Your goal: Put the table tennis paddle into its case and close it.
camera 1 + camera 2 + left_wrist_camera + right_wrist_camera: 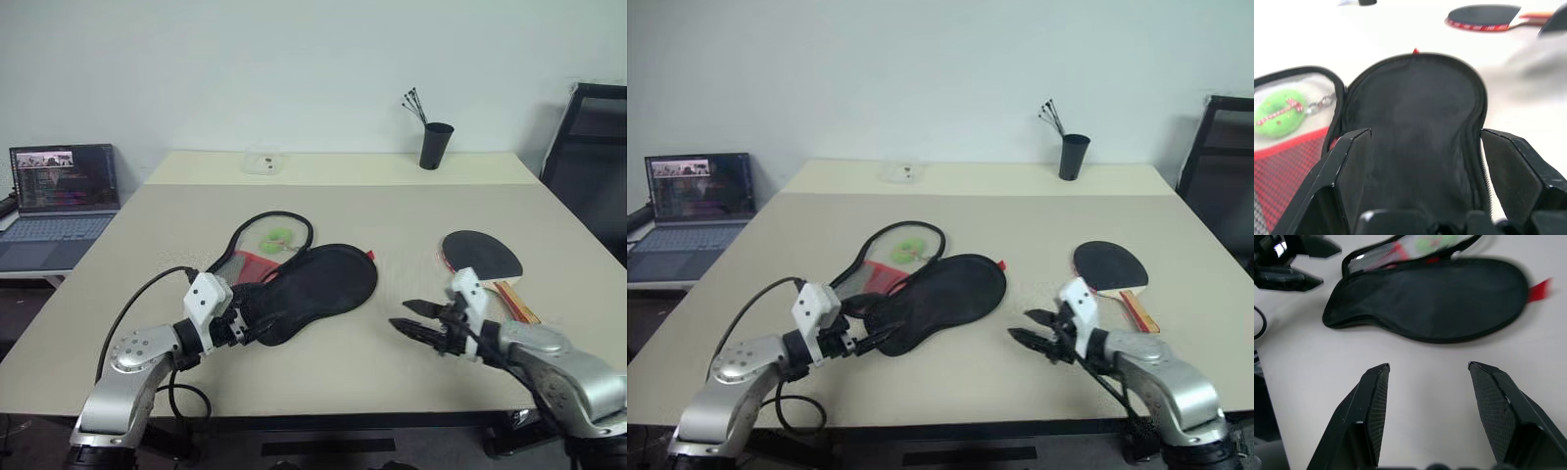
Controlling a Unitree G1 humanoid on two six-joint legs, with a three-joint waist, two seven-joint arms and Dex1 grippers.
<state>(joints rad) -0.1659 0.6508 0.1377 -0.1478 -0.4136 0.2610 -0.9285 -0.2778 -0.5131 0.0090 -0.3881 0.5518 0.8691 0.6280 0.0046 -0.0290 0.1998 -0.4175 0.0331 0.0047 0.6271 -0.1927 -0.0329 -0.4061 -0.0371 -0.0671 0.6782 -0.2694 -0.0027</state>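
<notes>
So the case [309,284] is lying open on the bench [392,211], roughly in the middle, a bit toward the robot's left. One half is the black flap folded over toward the robot, and the other half sits behind it, showing a mesh pocket and some red lining. There's a little green thing [279,236] inside that pocket, looks like a keychain charm in the left wrist view but I can't say more than that. A small red tab pokes out at the far end of the black flap.

The table tennis paddle [480,257] is off to the right of the case, well apart from it, lying flat on the bench with the black rubber face up and the pale handle pointing toward the robot's right side. Nobody's touching it.

The left gripper [257,326] is right at the narrow near end of the black flap. Its fingers [1347,166] are spread wide, one on each side of that end of the flap, not squeezed onto it as far as I can see.

The right gripper [416,318] hangs over bare bench between the case and the paddle, pointing across toward the case. Its fingers [1374,401] are apart too, holding nothing.

At the far edge of the bench there's a black cup [436,145] with some thin sticks in it, plus a clear little container [262,159]. A laptop [61,201] sits open on a separate surface to the left, and a black chair [593,147] is on the right.
</notes>
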